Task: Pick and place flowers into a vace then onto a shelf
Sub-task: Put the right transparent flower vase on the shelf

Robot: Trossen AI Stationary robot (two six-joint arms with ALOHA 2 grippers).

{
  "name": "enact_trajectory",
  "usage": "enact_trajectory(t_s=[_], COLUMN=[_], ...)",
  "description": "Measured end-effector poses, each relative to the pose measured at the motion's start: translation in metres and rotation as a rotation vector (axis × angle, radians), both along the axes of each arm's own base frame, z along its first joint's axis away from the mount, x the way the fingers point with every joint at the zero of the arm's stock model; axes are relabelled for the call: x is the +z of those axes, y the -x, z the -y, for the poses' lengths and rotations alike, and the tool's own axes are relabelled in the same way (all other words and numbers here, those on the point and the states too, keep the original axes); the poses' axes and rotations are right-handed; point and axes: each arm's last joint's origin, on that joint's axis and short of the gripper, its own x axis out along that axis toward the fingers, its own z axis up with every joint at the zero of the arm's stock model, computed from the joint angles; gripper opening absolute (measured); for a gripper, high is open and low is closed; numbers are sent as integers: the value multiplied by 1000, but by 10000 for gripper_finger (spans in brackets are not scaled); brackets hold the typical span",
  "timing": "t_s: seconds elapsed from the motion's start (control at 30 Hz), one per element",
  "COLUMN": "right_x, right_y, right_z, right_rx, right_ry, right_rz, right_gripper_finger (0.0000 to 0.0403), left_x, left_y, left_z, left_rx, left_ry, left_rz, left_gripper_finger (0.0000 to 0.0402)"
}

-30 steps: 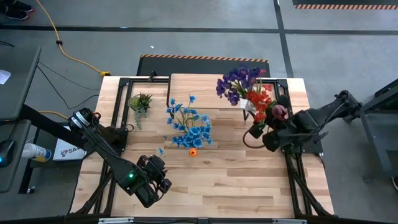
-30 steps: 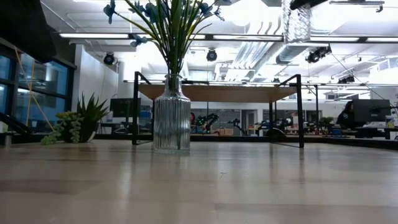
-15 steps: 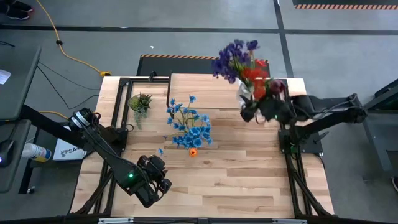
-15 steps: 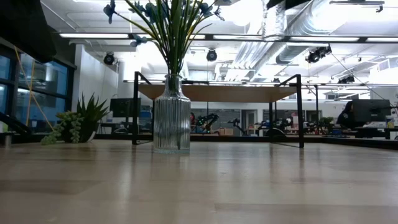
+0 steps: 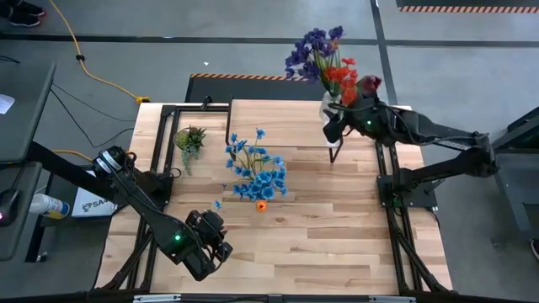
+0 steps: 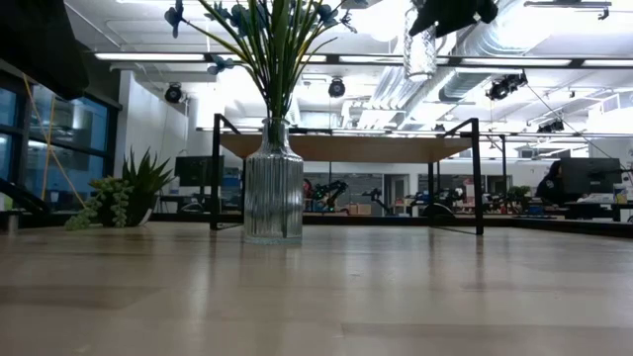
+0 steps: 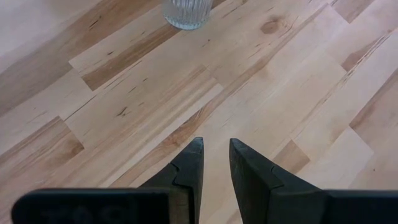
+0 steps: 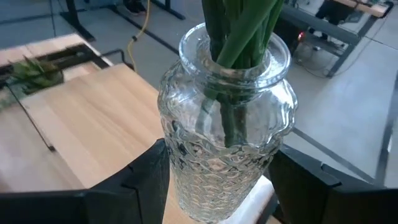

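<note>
Right gripper (image 5: pixel 341 118) clasps textured clear glass vase (image 8: pixel 224 155) of purple-red flowers (image 5: pixel 328 63) above light-wood shelf (image 5: pixel 278 122). Left gripper (image 7: pixel 214 163) hovers over plank tabletop (image 5: pixel 320 236), jaws slightly parted, empty.

Table (image 5: pixel 337 244): shelf (image 5: pixel 278 122) at the far edge; potted plant (image 5: pixel 189 139) to its left; ribbed vase (image 6: pixel 273 183) with flowers (image 5: pixel 255 168) before the shelf. Textured vase (image 8: pixel 224 155) with flowers (image 5: pixel 328 63) held above the shelf's right end.
</note>
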Motion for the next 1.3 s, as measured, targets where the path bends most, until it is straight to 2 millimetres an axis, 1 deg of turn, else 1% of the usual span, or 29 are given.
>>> enact_trajectory(t_s=[0.1,0.17,0.3,0.43,0.63,0.73,0.9,1.3], right_x=[-2,-7,-30,-50,-75,-88,-93,-92], right_y=[1,0,-4,-11,-10,-9,-8,-8], right_z=[3,4,10,18,32,35,38,39], right_rx=[16,27,14,19,10,5,-1,10], right_ry=[-23,-31,-47,-27,-44,-69,-68,-64], right_rz=[-19,-22,-48,1,10,3,4,12], right_gripper_finger=[227,227,227,226,226,226,226,226], left_x=[0,0,0,0,0,0,0,1], left_y=[0,0,0,0,0,0,-1,-2], left_z=[0,0,0,0,0,0,1,2], left_rx=[0,0,0,0,0,0,0,1], left_ry=[0,0,-1,-1,2,3,9,21], left_rz=[0,0,2,3,5,5,10,23], left_gripper_finger=[113,113,113,113,113,113,113,113])
